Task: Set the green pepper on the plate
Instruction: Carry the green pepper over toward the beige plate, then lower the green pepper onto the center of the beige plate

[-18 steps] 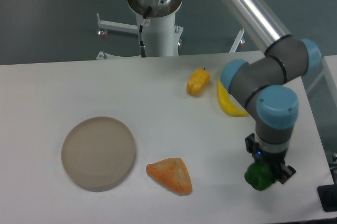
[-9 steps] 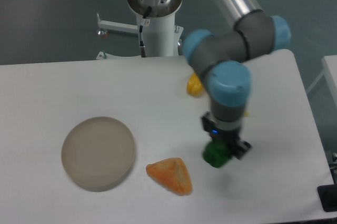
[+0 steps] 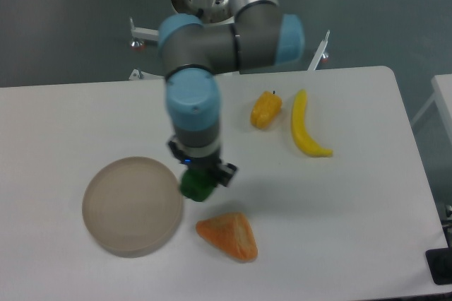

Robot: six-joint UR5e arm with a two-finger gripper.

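The gripper (image 3: 200, 179) points straight down over the white table (image 3: 367, 230), and it is clamped on the green pepper (image 3: 195, 186), which hangs from the fingers as a glossy dark-green lump. The pepper sits right at the right-hand edge of the plate (image 3: 131, 205) in this view, its left side just overlapping the rim; whether it is touching the rim or held above it cannot be told from this angle. The plate itself is round, beige-grey and matte, with a thick low rim, and nothing lies on its flat face.

Just below and to the right of the pepper lies an orange wedge-shaped piece (image 3: 227, 234), roughly triangular, close to the pepper but apart from it. Farther back on the table, a small yellow-orange pepper (image 3: 265, 109) with a dark stem rests beside a banana (image 3: 305, 126), the two near each other yet not touching, and both well apart from the plate.

The arm (image 3: 212, 39) reaches in from the top of the frame, grey links with light-blue joint caps, folding down to the wrist directly above the pepper. Its white mounting column (image 3: 141, 32) shows behind the table's far edge.
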